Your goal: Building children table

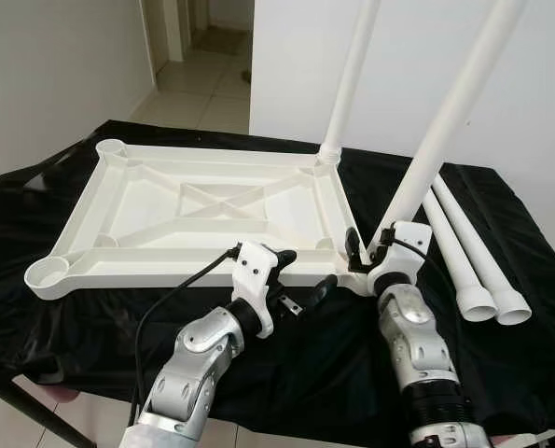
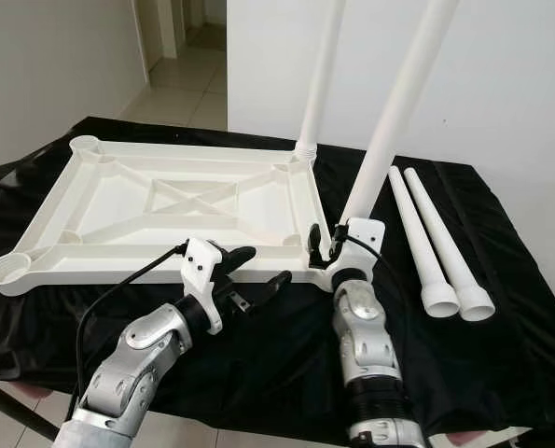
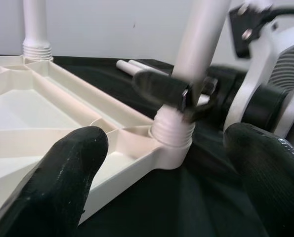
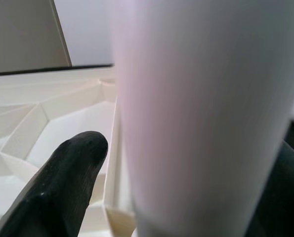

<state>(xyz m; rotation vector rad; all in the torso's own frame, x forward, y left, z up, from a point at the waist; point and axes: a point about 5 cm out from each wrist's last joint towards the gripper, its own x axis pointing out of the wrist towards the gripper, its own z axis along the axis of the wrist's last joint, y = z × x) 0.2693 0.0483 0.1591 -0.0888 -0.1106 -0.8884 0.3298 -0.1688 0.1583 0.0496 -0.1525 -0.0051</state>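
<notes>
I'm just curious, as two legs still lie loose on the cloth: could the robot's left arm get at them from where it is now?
Probably not easily. The left gripper sits open at the tabletop's near edge, and the right gripper, open around the near leg, stands between it and the loose legs.

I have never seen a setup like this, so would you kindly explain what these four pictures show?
A humanoid robot is assembling a child's table. Two pictures come from its head camera, looking down; two come from cameras on its wrists.

An upside-down white plastic tabletop lies on a black-draped work table. One white plastic leg stands in the far right corner socket. The right gripper is open around a second leg near its base, at the near right corner socket. The left gripper hovers open beside that corner. Two spare white legs lie on the cloth, right of the tabletop.
</notes>
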